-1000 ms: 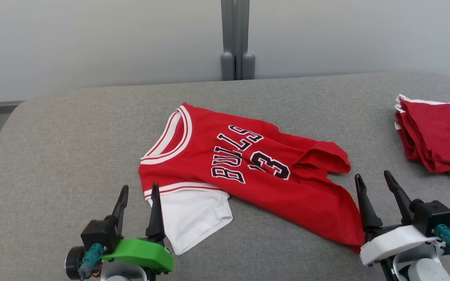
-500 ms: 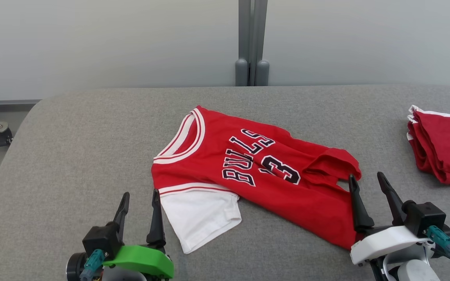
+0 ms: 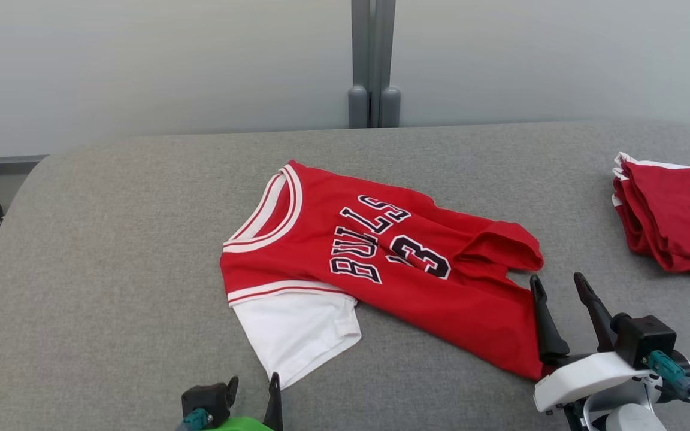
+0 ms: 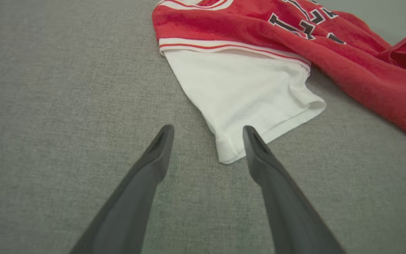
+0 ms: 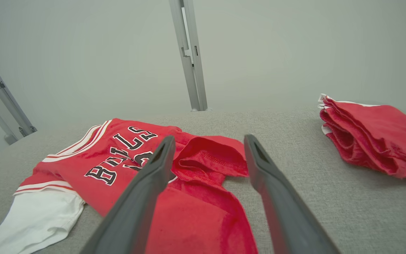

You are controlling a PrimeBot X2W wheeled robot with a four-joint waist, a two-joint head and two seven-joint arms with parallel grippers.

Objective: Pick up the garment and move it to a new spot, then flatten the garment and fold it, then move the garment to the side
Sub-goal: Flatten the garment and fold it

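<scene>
Looking down on a grey table [image 3: 111,239], I see the jersey [image 3: 393,257] near its middle: red, with a white sleeve [image 3: 297,329], one corner bunched up, not folded. My left gripper [image 4: 208,134] hangs wide open and empty, near the sleeve's tip. My right gripper [image 3: 557,281], equally open and empty, sits by the jersey's near right edge. I judge the job barely begun: lifting, moving, flattening, folding and setting aside all remain. A folded red pile [image 3: 674,209] rests far right.
</scene>
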